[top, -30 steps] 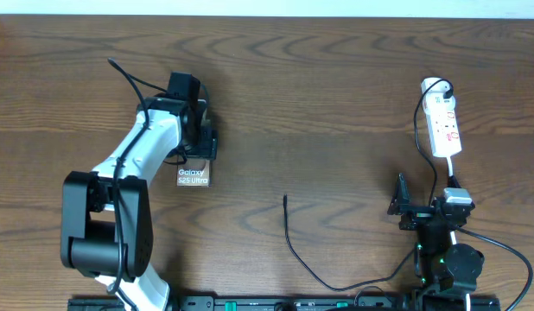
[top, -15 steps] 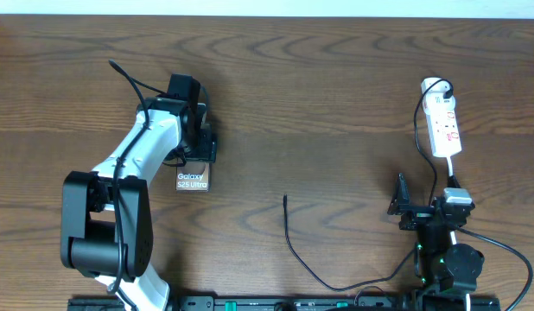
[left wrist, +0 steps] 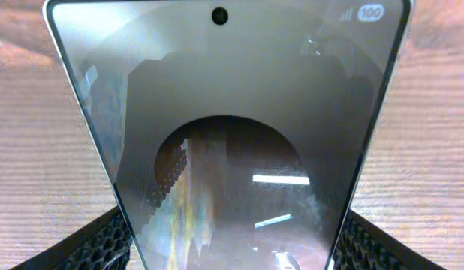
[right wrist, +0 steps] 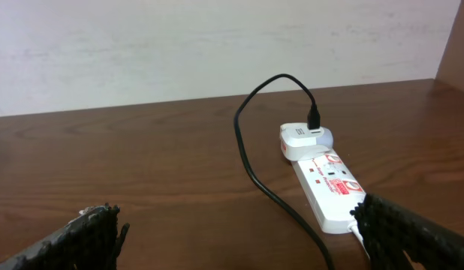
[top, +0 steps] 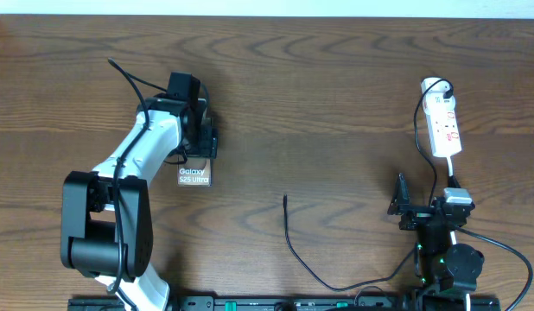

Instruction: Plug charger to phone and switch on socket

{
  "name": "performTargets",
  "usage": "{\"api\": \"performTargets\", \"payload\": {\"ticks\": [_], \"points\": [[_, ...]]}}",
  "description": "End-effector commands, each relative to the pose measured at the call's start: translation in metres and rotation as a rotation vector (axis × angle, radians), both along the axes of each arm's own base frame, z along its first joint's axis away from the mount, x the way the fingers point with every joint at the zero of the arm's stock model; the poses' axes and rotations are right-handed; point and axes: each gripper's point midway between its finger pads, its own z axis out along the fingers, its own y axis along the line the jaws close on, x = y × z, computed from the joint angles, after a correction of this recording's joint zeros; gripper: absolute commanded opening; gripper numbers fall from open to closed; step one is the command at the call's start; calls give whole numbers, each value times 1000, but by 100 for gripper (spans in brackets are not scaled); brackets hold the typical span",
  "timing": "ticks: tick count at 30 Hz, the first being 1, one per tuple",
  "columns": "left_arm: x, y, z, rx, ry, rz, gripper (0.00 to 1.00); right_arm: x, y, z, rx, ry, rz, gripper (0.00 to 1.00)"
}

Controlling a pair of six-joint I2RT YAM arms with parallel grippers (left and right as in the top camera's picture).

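The phone (top: 193, 175), brown with white "Galaxy S25 Ultra" lettering, lies left of centre with its far end under my left gripper (top: 201, 142). In the left wrist view the phone (left wrist: 228, 135) fills the space between both fingers, which press its side edges. The charger cable (top: 293, 246) lies loose at centre front, its plug tip (top: 285, 199) pointing away from me. The cable runs right and up to the white adapter (top: 435, 86) plugged into the socket (top: 445, 125) at the right. My right gripper (top: 422, 210) is open and empty, front of the socket (right wrist: 328, 187).
The table's far edge meets a pale wall (right wrist: 217, 45). The socket's white lead (top: 453, 173) runs down toward my right arm's base (top: 448, 263). My left arm's base (top: 184, 305) stands at the front left.
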Motion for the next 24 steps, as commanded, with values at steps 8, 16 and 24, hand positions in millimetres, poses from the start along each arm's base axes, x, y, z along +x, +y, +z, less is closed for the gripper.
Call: {"api": "performTargets", "payload": {"ticks": [8, 16, 24], "points": [[-6, 2, -8, 11, 15, -5, 7, 0, 1, -2, -11, 6, 6, 99], [-11, 2, -30, 20, 74, -6, 7, 0, 1, -2, -11, 6, 6, 99], [-9, 2, -32, 19, 72, -6, 16, 0, 1, -2, -11, 6, 6, 99]]}}
